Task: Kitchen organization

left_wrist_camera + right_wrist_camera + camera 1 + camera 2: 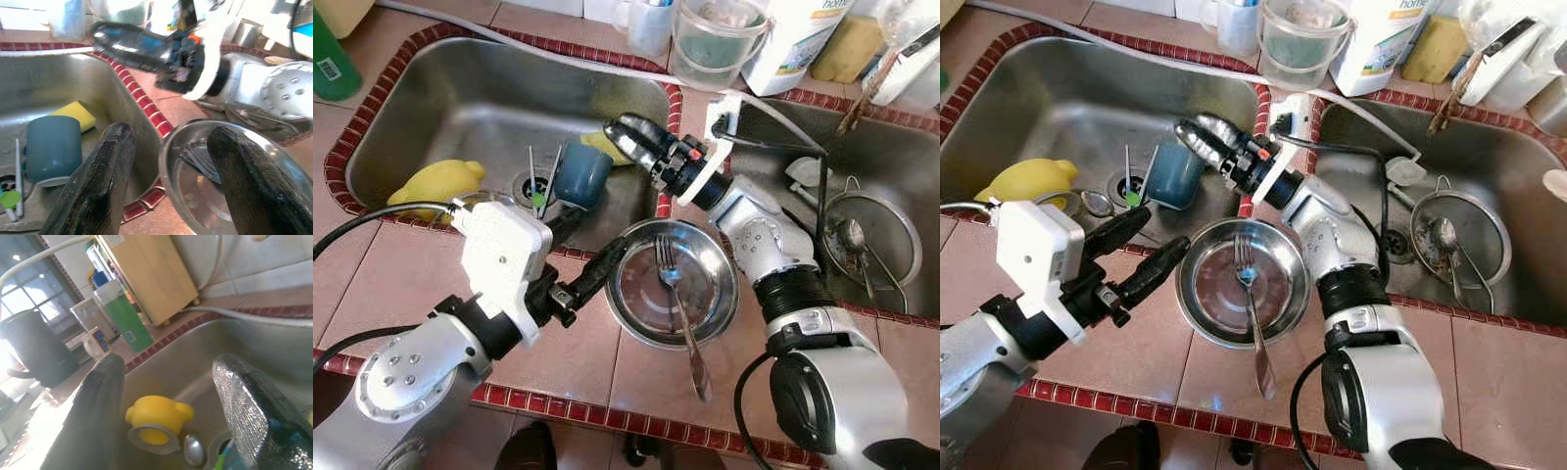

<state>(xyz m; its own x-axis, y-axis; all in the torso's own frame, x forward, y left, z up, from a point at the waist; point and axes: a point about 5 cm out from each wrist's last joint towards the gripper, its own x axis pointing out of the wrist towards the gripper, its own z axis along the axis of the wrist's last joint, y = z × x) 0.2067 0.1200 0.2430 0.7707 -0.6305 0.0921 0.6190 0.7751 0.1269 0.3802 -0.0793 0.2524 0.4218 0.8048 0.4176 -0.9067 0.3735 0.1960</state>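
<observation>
A steel bowl (636, 299) sits on the tiled counter between two sinks, with a fork (674, 284) lying in it. My left gripper (1148, 247) is open at the bowl's left rim, one finger over the counter and the other toward the left sink (460, 93). In that sink a teal cup (582, 174) lies beside a yellow sponge (78, 113), and a yellow lidded cup (435, 184) rests at the left. My right gripper (628, 135) hovers open over the sink's right edge, above the teal cup, holding nothing.
The right sink (891, 166) holds a wire strainer (871, 240) with a spoon. A clear jug (715, 39), a white bottle (798, 39) and other containers crowd the back. A green bottle (328, 59) stands at the far left. A white hose (558, 54) crosses behind the sink.
</observation>
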